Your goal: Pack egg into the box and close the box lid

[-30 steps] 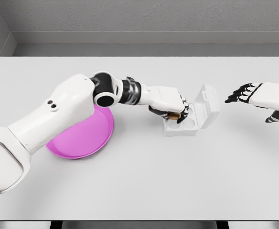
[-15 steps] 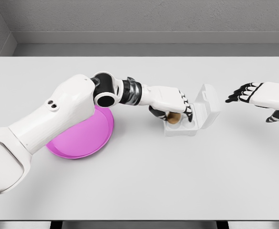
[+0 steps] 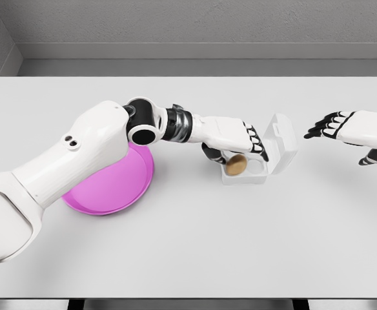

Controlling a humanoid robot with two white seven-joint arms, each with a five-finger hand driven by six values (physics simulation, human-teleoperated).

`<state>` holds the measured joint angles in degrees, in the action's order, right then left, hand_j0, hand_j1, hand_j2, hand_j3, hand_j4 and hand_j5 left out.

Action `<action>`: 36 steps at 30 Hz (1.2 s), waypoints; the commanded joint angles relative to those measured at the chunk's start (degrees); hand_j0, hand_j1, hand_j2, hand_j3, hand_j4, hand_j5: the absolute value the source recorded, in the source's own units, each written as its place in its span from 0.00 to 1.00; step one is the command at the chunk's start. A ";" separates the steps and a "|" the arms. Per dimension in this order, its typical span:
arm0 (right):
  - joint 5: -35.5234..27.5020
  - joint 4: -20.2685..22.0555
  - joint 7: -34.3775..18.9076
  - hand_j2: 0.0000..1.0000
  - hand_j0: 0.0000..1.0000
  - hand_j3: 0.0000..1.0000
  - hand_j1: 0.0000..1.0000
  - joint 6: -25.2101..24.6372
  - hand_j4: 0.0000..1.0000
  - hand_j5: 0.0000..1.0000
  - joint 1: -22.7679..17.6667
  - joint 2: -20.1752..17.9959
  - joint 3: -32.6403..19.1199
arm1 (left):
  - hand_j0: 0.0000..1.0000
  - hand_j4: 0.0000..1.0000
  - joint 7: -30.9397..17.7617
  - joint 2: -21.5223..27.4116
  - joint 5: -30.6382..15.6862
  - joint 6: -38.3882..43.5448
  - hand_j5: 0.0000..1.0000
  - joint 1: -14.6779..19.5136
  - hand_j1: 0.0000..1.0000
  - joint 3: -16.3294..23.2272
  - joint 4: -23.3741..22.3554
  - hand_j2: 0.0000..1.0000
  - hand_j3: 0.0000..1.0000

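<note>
The small white box (image 3: 253, 177) stands mid-table with its lid (image 3: 281, 141) tilted up on the right side. A brown egg (image 3: 235, 165) sits in the box's left hollow. My left hand (image 3: 237, 151) hovers just above it with its fingers (image 3: 255, 143) spread and off the egg. Out at the right, level with the lid, my right hand (image 3: 336, 126) hangs above the table, fingers relaxed and pointing at the box, holding nothing.
A round pink plate (image 3: 111, 184) lies on the white table (image 3: 195, 245) left of the box, partly under my left arm. A grey wall runs along the table's far edge.
My left hand's fingers uncurled and lifted off the egg, which now rests uncovered in the box. The right hand stayed put.
</note>
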<state>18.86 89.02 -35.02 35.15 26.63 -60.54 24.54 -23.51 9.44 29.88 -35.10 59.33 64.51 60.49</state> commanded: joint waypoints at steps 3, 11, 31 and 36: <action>-0.31 0.01 0.02 1.00 1.00 1.00 1.00 -0.15 1.00 1.00 0.00 -0.02 -0.02 | 1.00 1.00 0.04 0.75 -2.98 0.10 1.00 1.14 1.00 -0.08 0.06 1.00 1.00; -0.23 0.01 0.02 1.00 1.00 1.00 1.00 -0.15 1.00 1.00 0.00 0.33 0.16 | 1.00 1.00 0.22 26.76 -18.98 0.10 1.00 3.60 1.00 -3.69 15.09 1.00 1.00; 1.97 9.76 0.02 1.00 1.00 1.00 1.00 -0.15 1.00 1.00 -0.88 3.85 1.83 | 1.00 1.00 0.13 33.45 -21.80 0.10 1.00 2.02 1.00 -6.41 15.53 1.00 1.00; 1.62 9.42 0.02 1.00 1.00 1.00 1.00 -0.15 1.00 1.00 -1.49 5.26 0.87 | 1.00 1.00 0.13 33.45 -21.88 0.10 1.00 2.02 1.00 -6.32 15.45 1.00 1.00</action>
<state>20.85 98.23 -35.03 35.16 25.05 -55.72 25.70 -23.41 42.86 8.38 -35.12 61.35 58.22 76.00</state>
